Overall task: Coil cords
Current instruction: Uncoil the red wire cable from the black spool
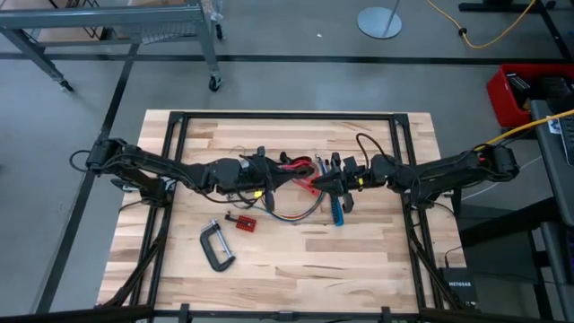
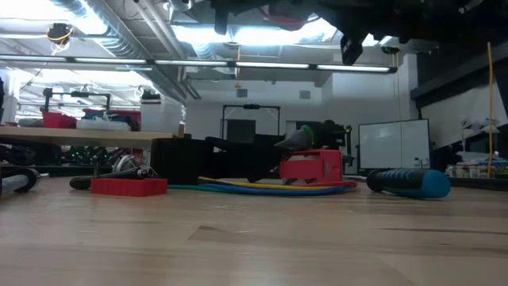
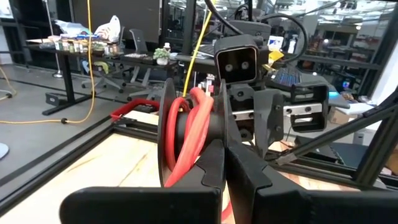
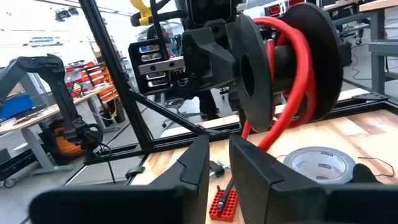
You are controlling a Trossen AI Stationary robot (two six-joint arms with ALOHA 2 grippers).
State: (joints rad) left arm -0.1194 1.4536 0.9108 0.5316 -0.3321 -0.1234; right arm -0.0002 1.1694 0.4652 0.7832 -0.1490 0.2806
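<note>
A black spool [image 3: 186,124] wound with a thick red cord [image 3: 196,134] hangs above the table's middle, and my left gripper [image 1: 272,177] is shut on it. A loose length of the red cord [image 4: 264,134] drops from the spool [image 4: 292,59] toward the table. My right gripper [image 4: 219,163] faces the spool from the right, level, with a narrow gap between its fingers and nothing seen in it. The red cord runs down behind one of its fingers [image 4: 252,171]; whether it touches them I cannot tell. More cords [image 1: 300,213], in several colours, lie looped on the table below. My left gripper pinches the rim of the spool's near flange between its two fingers. The fingers come level from the table's left. The spool is lifted clear of the table, its axis roughly level, with red cord trailing down from it.
A blue-handled screwdriver [image 1: 339,211] lies under the right gripper. A small red block [image 1: 240,221] and a C-clamp [image 1: 215,247] lie nearer the front. A grey tape roll [image 4: 317,163] sits on the table below the spool. Black frame rails [image 1: 287,115] border the table.
</note>
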